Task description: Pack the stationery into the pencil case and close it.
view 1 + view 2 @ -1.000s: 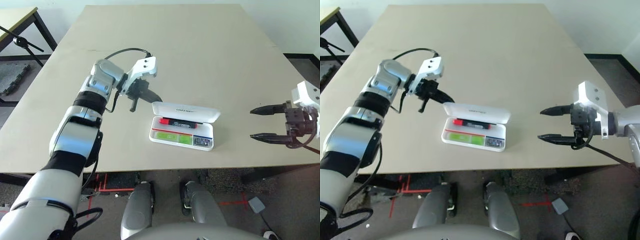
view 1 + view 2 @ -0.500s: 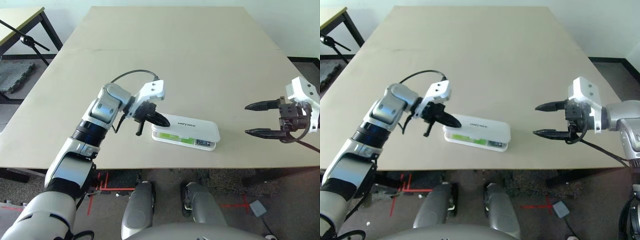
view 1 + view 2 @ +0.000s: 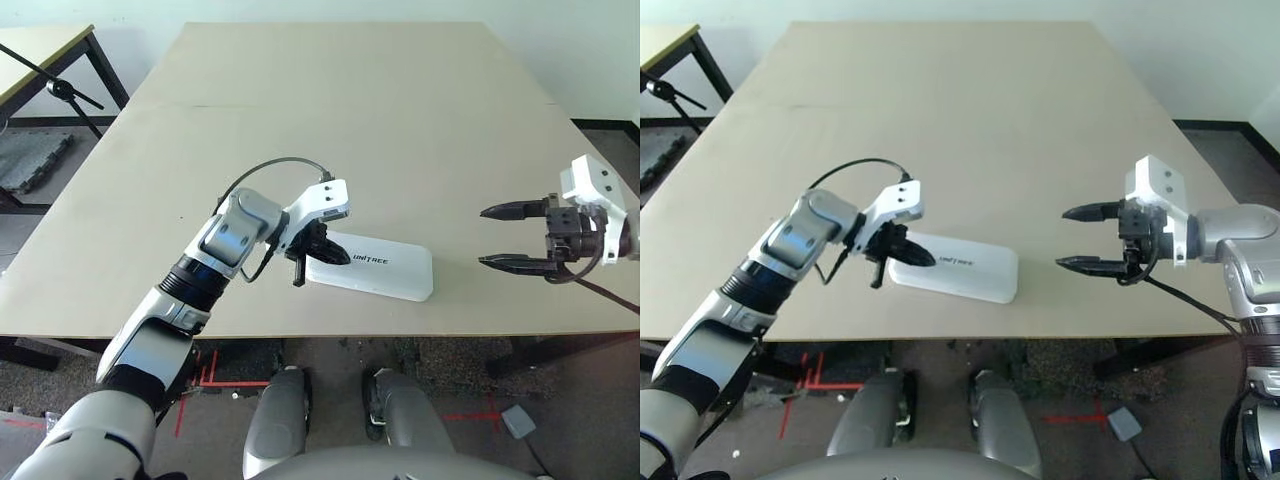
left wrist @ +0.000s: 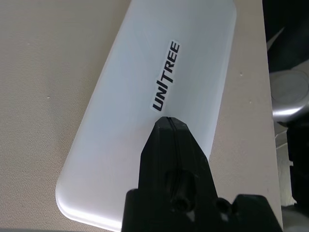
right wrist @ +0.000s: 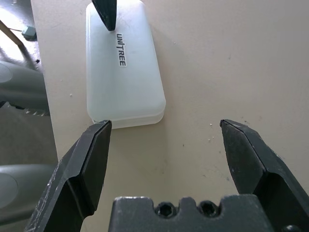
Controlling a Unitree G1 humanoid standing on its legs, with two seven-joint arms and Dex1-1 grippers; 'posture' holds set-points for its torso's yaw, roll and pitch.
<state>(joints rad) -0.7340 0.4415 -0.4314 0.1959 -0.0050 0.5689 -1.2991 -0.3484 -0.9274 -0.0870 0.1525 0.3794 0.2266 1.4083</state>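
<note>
The white pencil case (image 3: pixel 385 274) lies near the table's front edge with its lid down flat and the dark UNITREE lettering (image 4: pixel 165 76) facing up. The stationery is hidden inside it. My left gripper (image 3: pixel 345 259) is shut, and its joined black fingertips (image 4: pixel 168 126) rest on the lid at the case's left end, beside the lettering. My right gripper (image 3: pixel 496 237) hovers open well to the right of the case (image 5: pixel 123 67), holding nothing; its fingers (image 5: pixel 91 159) point toward the case across bare table.
The beige table (image 3: pixel 350 120) stretches far behind the case. Its front edge (image 3: pixel 450 333) runs just below the case. Off the table's left side stand a second table (image 3: pixel 40 45) and a black tripod leg (image 3: pixel 60 88).
The lid has gone from standing open, through nearly down, to flat shut, hiding the pens. My left gripper followed it down onto the lid. The right gripper stayed open to the right.
</note>
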